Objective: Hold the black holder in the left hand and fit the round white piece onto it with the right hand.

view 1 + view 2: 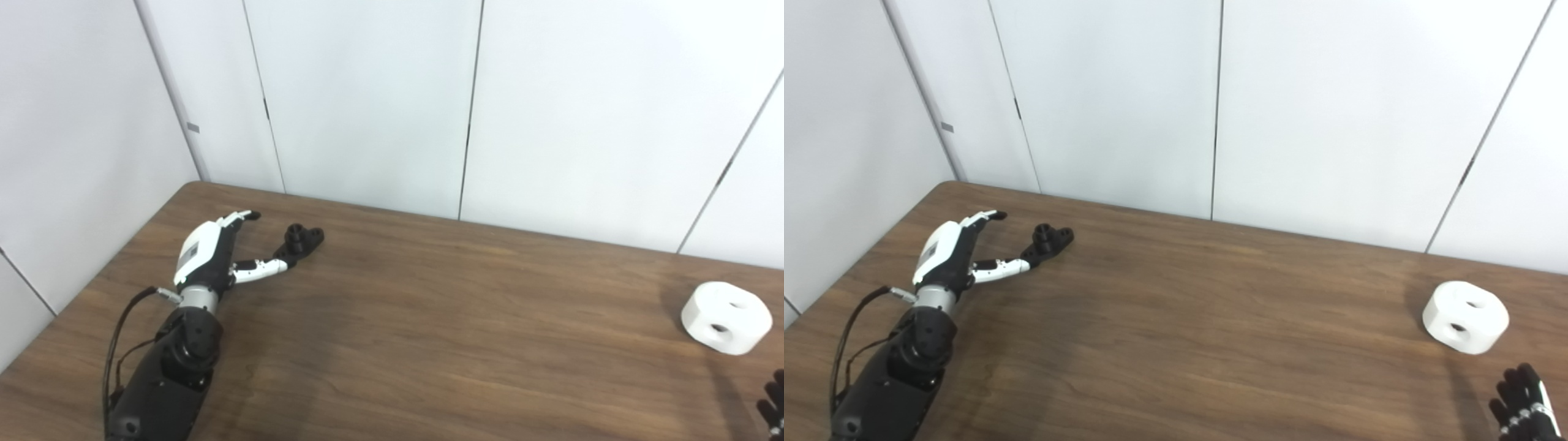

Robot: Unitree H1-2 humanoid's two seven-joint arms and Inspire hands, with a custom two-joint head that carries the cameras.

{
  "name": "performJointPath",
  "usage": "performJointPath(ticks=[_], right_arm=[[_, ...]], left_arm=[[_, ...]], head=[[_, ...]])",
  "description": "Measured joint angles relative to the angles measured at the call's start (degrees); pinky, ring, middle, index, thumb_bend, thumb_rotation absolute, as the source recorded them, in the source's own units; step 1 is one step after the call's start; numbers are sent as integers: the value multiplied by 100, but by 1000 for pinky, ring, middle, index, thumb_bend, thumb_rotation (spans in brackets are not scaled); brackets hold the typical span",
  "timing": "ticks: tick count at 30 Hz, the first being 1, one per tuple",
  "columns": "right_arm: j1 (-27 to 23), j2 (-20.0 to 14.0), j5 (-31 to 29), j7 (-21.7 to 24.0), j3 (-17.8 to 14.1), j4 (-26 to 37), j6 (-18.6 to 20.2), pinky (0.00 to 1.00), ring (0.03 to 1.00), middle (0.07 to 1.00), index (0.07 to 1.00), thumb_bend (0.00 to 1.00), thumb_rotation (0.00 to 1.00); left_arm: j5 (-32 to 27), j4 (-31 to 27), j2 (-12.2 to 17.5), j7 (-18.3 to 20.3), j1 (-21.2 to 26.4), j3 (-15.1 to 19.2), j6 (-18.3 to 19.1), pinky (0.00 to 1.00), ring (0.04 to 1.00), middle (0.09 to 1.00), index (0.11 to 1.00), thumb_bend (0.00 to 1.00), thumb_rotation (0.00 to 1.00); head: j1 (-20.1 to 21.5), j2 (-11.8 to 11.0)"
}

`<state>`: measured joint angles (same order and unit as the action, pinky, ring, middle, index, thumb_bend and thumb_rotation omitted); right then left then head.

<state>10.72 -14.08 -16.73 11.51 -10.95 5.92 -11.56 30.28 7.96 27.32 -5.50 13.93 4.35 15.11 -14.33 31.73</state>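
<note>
The right eye view shows more of the right hand (pixel 1522 404), its dark fingers reaching up from the bottom corner, and it is open. The left hand (pixel 211 257) is held spread and empty a little above the wooden table (pixel 429 318), thumb tip touching or just beside the black holder (pixel 300 240). The round white piece (pixel 726 317) sits well apart near the right edge.

The desk (pixel 1176 343) lies bare across its whole middle, from the black holder (pixel 1048 240) at far left to the round white piece (pixel 1465 316) at far right, the two well apart. White wall panels (pixel 1115 104) close off the back edge and the left side, so the holder sits near a walled corner. The left hand (pixel 952 254), fingers (pixel 999 267) spread, fills the near-left approach to the holder. The right hand (pixel 1525 404) is near the white piece, with bare wood between them.
</note>
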Motion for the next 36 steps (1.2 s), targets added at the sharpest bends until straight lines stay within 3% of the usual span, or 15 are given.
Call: performJointPath(ticks=[5, 16, 27, 36], right_arm=[[6, 36, 29, -29, 1, 29, 9, 1000, 1000, 993, 1000, 614, 983], [69, 121, 56, -52, 34, 142, 85, 1000, 1000, 995, 1000, 604, 952], [118, 201, 155, -107, 42, 241, 199, 1000, 1000, 982, 1000, 645, 936], [186, 288, 202, -179, 49, 347, 255, 1000, 1000, 973, 1000, 676, 902]], left_arm=[[249, 636, 58, -124, 184, -294, -42, 970, 976, 936, 814, 969, 466], [391, 1202, 77, -110, 484, -662, 52, 974, 975, 941, 806, 967, 475], [369, 1992, 53, -288, 983, -831, 18, 975, 973, 933, 809, 936, 470], [325, 2200, 13, -345, 1159, -872, 17, 954, 961, 912, 778, 906, 425]], head=[[26, 9], [105, 26], [158, 53], [185, 79]])
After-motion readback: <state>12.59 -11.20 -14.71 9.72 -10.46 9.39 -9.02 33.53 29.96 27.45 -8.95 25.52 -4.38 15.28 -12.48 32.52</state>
